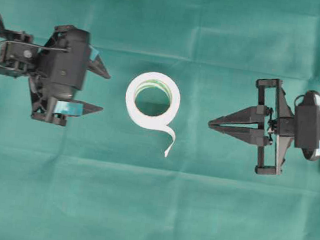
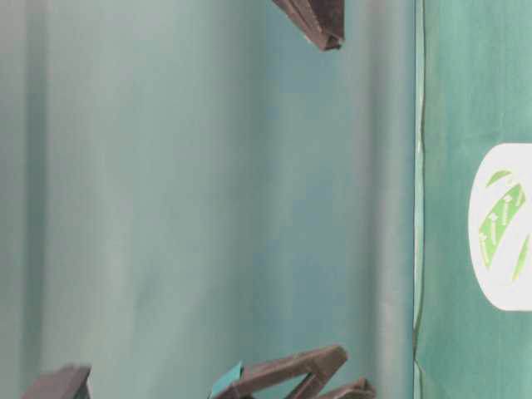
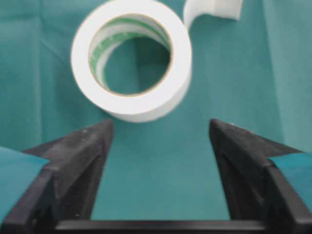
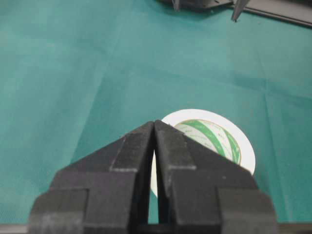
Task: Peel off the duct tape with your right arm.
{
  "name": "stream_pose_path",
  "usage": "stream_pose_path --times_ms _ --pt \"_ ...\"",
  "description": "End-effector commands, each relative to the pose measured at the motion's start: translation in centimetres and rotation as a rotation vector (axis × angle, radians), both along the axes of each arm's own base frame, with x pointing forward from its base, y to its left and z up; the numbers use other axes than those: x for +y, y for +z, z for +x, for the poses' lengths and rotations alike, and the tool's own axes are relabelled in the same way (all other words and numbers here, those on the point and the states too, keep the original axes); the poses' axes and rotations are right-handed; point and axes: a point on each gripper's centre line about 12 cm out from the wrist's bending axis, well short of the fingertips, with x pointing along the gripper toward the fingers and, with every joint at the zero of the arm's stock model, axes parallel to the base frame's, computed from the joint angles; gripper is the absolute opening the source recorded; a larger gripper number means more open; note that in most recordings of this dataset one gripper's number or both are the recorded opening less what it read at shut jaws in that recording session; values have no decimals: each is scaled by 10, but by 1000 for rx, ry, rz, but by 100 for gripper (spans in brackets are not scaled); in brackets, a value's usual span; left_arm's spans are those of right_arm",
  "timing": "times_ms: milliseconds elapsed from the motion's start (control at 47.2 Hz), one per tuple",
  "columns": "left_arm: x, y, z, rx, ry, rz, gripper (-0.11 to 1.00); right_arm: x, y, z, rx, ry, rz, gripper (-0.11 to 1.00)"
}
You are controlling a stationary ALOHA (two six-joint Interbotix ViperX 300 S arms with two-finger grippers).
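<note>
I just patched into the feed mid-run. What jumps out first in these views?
The duct tape, a white roll with a green-printed core, lies flat mid-cloth, its loose tail curling off toward the near edge in the overhead view. The left claw faces it with fingers spread apart, empty. The right claw points at it from the other side, fingers pressed together, short of the roll.

This looks like a robotics lab set-up rather than a home or shop. A bench is covered edge to edge with a creased green cloth, and the table-level view shows the same green as a plain backdrop. Two black robot arms, the left arm and the right arm, face each other across it, with cameras on their wrists.
</note>
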Motion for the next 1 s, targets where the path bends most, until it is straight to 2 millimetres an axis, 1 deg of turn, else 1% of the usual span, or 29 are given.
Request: stream_pose_path --times_ms 0,275,445,614,762,974 --pt "-1 12 -6 -83 1 1 74 -1 4 -1 -17 -5 0 -10" --pt "-1 7 -30 -207 6 3 74 -2 -4 -12 5 -5 0 -10" --pt "-1 3 -45 -251 17 -11 74 -2 -5 -25 2 -6 1 -10" --pt "-2 -7 -60 -266 22 -18 74 -3 -4 -44 -8 -8 0 -10" --pt "-2 -15 -73 -283 22 -17 74 -3 1 -58 -43 -8 0 -10" --pt "-4 -19 -93 -320 22 -19 74 -5 2 -83 -101 -15 1 -10"
